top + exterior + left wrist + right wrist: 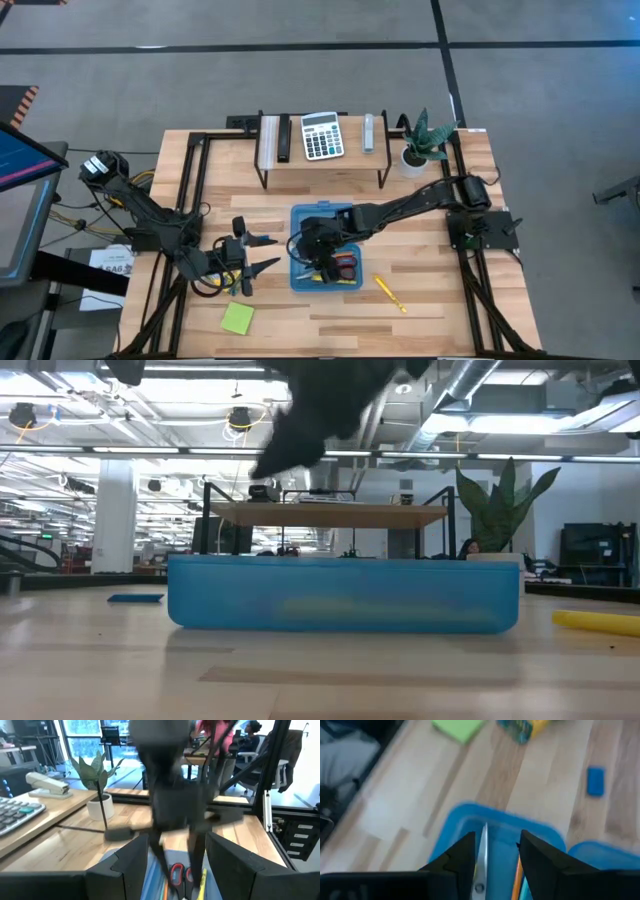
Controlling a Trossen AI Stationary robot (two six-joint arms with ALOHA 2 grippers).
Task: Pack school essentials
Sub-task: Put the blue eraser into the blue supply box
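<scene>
Blue translucent plastic forms the case [322, 245] at mid-table, and the right gripper [496, 851] hangs directly above it, its dark fingers [461, 854] parted with nothing between them. Below those fingers, inside the case, lie the red-handled scissors [344, 264], blades and pivot screw showing in the right wrist view, with a yellow pencil [335, 279] alongside. These sit in the case because that is where the essentials are being gathered; the arm above looks to be either finishing a drop or reaching in, and the blur does not settle which.

Outward from there, another yellow pencil [389, 292] lies loose on the wooden table [440, 310], just right of the case, unpacked. The left gripper [262, 253] waits to the left of the case with its fingers spread wide and empty. The yellow-green crayon box [522, 727] sits just beside that arm, and the lime-green sticky-note pad [237, 318] lies nearer the table's front edge, both unpacked. On the raised shelf at the back stands a calculator [321, 135], and a potted plant [424, 140] stands on the table just right of the shelf. Writing shows on a white sign by the table's left edge.
</scene>
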